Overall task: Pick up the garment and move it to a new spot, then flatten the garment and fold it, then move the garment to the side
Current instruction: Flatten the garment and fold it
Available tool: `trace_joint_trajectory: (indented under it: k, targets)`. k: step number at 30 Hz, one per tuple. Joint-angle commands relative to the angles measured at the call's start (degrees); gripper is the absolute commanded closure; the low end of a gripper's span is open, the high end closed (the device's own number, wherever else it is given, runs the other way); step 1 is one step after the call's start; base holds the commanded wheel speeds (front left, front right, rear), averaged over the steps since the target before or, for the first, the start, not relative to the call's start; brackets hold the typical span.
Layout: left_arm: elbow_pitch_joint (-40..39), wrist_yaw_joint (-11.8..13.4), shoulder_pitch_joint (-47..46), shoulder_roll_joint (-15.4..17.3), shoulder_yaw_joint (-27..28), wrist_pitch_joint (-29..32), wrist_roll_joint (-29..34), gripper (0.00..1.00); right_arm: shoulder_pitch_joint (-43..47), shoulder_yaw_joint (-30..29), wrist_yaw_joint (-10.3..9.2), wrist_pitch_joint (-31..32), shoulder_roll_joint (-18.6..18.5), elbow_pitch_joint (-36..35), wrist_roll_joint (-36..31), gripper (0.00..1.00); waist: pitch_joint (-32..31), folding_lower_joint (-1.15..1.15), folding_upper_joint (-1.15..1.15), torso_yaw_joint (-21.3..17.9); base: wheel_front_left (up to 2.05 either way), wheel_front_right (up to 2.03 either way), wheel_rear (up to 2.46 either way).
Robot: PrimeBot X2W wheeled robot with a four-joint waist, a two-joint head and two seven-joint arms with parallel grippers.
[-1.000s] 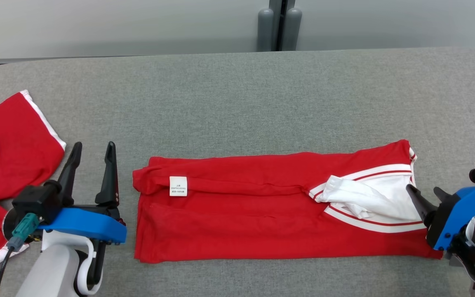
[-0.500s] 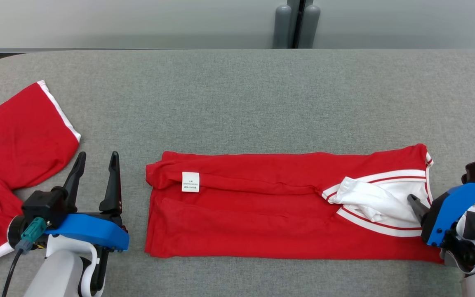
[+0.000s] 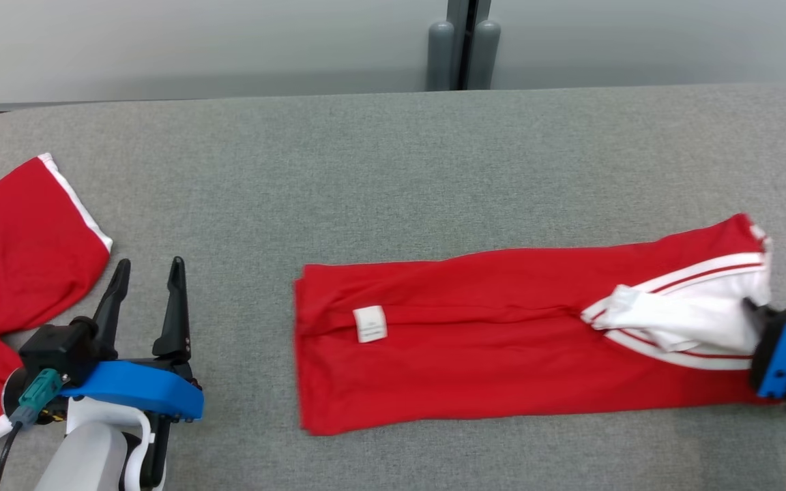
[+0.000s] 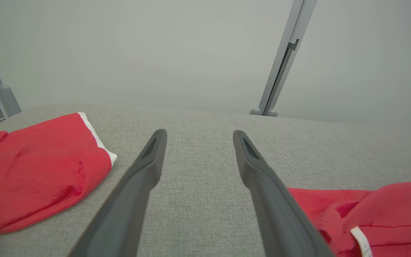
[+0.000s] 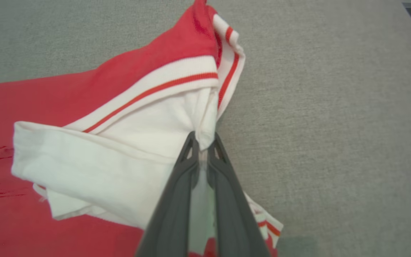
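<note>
Pinching white striped end of garment with right claw, clenched tight, at 3 o'clock of head view. Gripping that edge probably to drag whole folded strip sideways in one piece. Lying long and flat on grey surface, from centre out to 3 o'clock. Holding left claw released and empty at 8 o'clock, apart from label end, likely parked clear of drag path. Leaving second red cloth at 9 o'clock untouched.

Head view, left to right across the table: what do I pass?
second red cloth → left gripper, open → folded red garment → its white collar → right gripper, shut on that collar.
</note>
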Motion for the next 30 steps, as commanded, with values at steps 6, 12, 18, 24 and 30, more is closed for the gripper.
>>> trace_joint_trajectory:
  k: [6, 12, 18, 24, 30]
  targets:
    - [-1.3, 0.5, 1.7, 0.0, 0.4, -0.2, 0.0, 0.0, 1.1, -6.4, 0.01, 0.9, -4.5, -3.4, -2.5, 1.0, -0.7, 0.0, 0.0, -1.0, 0.0, 0.0, 0.0]
    - [-2.5, 1.0, 2.0, 0.2, -0.2, 0.7, 0.3, 0.0, 2.5, -9.4, 0.01, 2.2, -5.0, -7.7, -5.5, 1.0, -1.0, 0.0, 0.0, -0.7, 0.0, 0.0, 0.0]
    - [-3.1, 0.8, 2.7, 0.9, -0.4, 1.1, 0.0, 0.0, 4.3, -2.9, 0.01, 3.8, -1.7, -14.1, -4.5, 1.0, -1.5, 0.0, 0.0, -0.4, 0.0, 0.0, 0.0]
    - [-3.7, 1.3, 2.9, 1.1, -0.6, 1.5, -0.3, 0.0, 5.7, 8.6, 0.02, 5.3, 1.4, -19.6, -3.6, 1.0, -2.0, 0.0, 0.0, -0.1, 0.0, 0.0, 0.0]
    - [-4.1, 1.6, 2.9, 0.9, -0.9, 1.8, -0.5, 0.0, 2.3, 20.6, 0.01, 4.6, 5.1, -18.3, -2.2, 1.0, -2.1, 0.0, 0.0, 0.2, 0.0, 0.0, 0.0]
